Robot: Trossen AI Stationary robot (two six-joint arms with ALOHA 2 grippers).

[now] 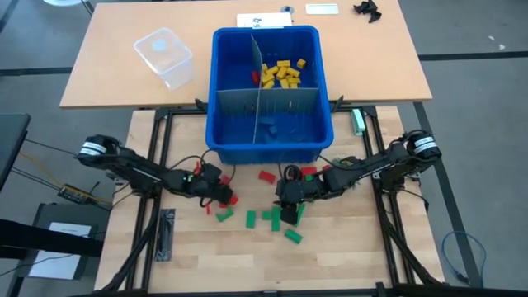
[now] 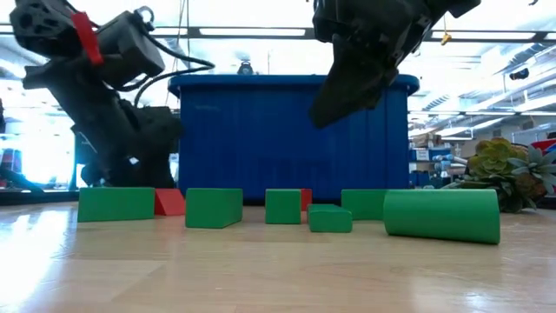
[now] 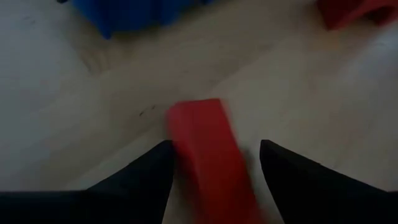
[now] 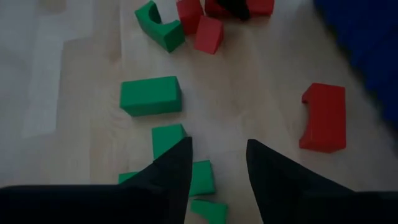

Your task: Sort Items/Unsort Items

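Observation:
Green and red blocks lie scattered flat on the wooden table in front of the blue bin (image 1: 272, 148). My left gripper (image 3: 214, 149) is open and low over the table. Its fingers stand on either side of a red block (image 3: 208, 155), which lies flat and runs along them. In the high view my left gripper (image 1: 224, 196) sits among red blocks (image 1: 233, 199). My right gripper (image 4: 217, 155) is open with nothing between its fingers. It hangs above the green blocks (image 4: 151, 95), clear of the table (image 2: 347, 96). Yellow blocks (image 1: 282, 74) lie in the bin's far right compartment. My left gripper straddles the red block's near end (image 3: 186, 134), slanting down from the table's left. One finger (image 3: 158, 165) shows right against the block's side and the other stands apart. Whether it touches the block I cannot tell.
Grey divider sheets (image 1: 264, 103) split the bin. A clear plastic container (image 1: 163, 56) stands on the far table at the left. A red arch block (image 4: 323, 117) lies near the bin. Bare wood lies toward the near edge.

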